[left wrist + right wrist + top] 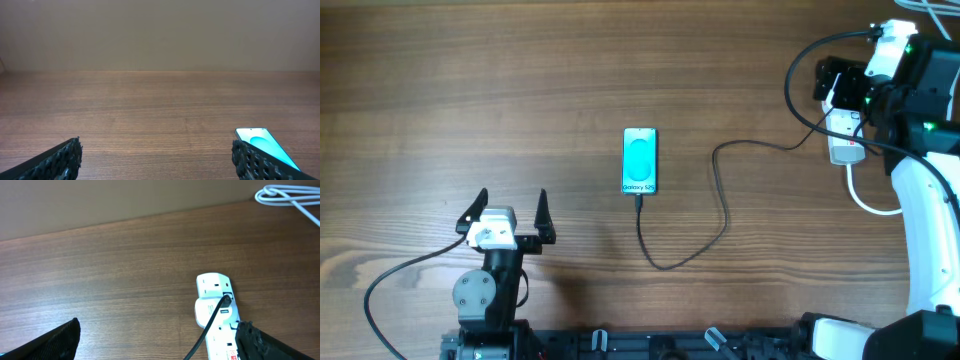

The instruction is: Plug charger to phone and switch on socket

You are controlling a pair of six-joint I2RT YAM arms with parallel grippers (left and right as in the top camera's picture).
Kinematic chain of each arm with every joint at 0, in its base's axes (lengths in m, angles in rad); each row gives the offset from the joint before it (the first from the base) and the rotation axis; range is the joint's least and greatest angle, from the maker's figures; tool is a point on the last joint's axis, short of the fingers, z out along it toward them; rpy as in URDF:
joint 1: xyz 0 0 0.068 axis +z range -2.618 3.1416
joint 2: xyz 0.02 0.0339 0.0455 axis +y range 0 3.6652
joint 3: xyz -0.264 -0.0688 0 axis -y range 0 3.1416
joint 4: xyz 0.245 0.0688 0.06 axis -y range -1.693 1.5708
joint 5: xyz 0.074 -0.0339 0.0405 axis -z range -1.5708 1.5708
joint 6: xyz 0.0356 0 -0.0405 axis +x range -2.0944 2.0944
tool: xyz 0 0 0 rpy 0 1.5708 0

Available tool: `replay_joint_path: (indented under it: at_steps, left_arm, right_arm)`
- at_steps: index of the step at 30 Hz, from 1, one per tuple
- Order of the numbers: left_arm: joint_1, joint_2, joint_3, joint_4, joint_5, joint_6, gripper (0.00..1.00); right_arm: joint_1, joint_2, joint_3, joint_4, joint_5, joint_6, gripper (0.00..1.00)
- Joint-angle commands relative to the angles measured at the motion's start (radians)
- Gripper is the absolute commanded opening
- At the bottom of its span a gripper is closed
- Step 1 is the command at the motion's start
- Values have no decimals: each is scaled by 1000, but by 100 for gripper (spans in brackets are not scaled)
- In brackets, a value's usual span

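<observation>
Overhead, we see the phone [640, 160] near the centre of the counter [520, 80], the charger [723, 205] cable's tip meeting its six o'clock edge and looping off to the socket [844, 140] at two o'clock, partly under the right arm. Only the right wrist view shows that cable entering a white block on the socket, with the right pincer [157, 340] spread wide. The left pincer [511, 205], spread and empty, sits at the phone's eight o'clock; its own view catches much of the phone, partly behind the right finger.

L pincer [511, 204] near front, R pincer [157, 339] far right, both wide open.
</observation>
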Motion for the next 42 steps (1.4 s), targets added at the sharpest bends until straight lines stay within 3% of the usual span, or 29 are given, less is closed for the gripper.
replay_joint_path:
  at_steps: [1, 37, 42]
  left_arm:
    - [-5, -11, -5, -5, -3, 19, 100]
    - [-5, -11, -5, -5, -3, 19, 100]
    - [-5, -11, -5, -5, -2, 19, 100]
  right_arm:
    - [4, -27, -5, 0, -17, -13, 100]
    - [4, -79, -5, -3, -16, -14, 100]
    - [4, -79, -7, -44, 120, -25, 100]
